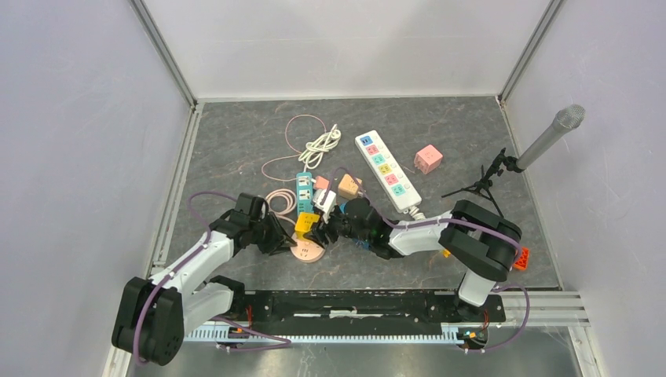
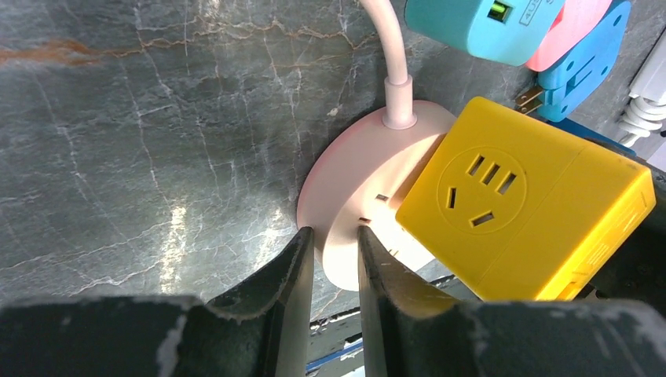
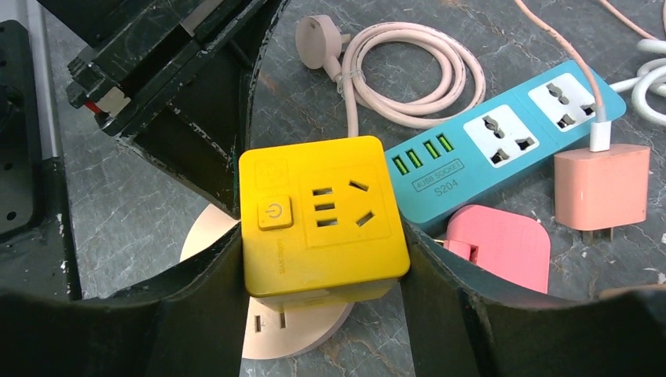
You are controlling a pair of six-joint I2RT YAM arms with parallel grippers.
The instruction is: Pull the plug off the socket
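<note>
The scene is lit brightly and evenly. Glare is thrown across the grey marbled tabletop (image 2: pixel 177 228).

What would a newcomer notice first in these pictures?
The bright yellow cube adapter, at the front centre of the table, stands out first: the right end effector clamps it from both sides. It is held above a pink round socket, whose rim the left end effector pinches. Behind them lie a blue power strip and a white power strip.
</note>
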